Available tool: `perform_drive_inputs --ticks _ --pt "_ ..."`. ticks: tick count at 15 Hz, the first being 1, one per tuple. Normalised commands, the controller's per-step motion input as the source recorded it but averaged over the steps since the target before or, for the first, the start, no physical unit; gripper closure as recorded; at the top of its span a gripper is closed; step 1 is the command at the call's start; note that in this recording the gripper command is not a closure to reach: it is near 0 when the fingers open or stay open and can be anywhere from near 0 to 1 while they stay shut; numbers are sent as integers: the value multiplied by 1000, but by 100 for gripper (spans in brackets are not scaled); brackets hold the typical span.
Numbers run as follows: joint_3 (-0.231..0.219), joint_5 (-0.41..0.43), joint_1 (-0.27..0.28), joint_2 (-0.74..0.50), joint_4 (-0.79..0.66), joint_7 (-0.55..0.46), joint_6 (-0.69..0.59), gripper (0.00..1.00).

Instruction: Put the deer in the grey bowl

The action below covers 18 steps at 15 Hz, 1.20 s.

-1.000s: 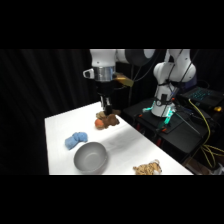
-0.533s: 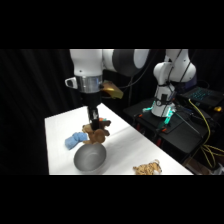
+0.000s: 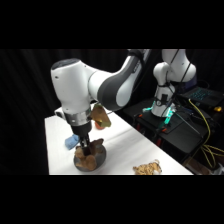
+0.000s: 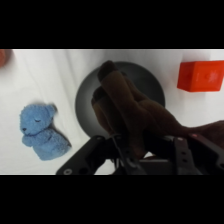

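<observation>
Gripper (image 3: 88, 148) clamped on the deer (image 4: 131, 116), hanging directly over the grey bowl (image 4: 86, 107) near the table's front-left corner; plush body seemingly at or just above the bowl's inside, contact hard to confirm. Soft, light, squashy, likely to sag around the pinch; best held across the thick torso, not a stubby limb; no breakage risk on release. Blue plush bear (image 4: 42, 131) just left of bowl; red block (image 4: 202, 76) right; spotted plush animal (image 3: 147, 169) near front edge.

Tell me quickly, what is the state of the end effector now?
End effector: closed on the deer, holding it over the grey bowl.
</observation>
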Motion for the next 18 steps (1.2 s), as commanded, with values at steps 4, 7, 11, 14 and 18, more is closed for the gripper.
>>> perform_drive_inputs --ticks 4,7,11,14,18 --pt "-103 -48 55 19 195 -52 -132 0" --pt "-58 -42 26 -112 86 -127 -219 0" --pt "2 24 -31 -203 41 -204 -327 0" --pt "5 -3 -50 -496 -45 -225 -415 0" --pt "14 -13 -73 -542 26 -190 -512 0"
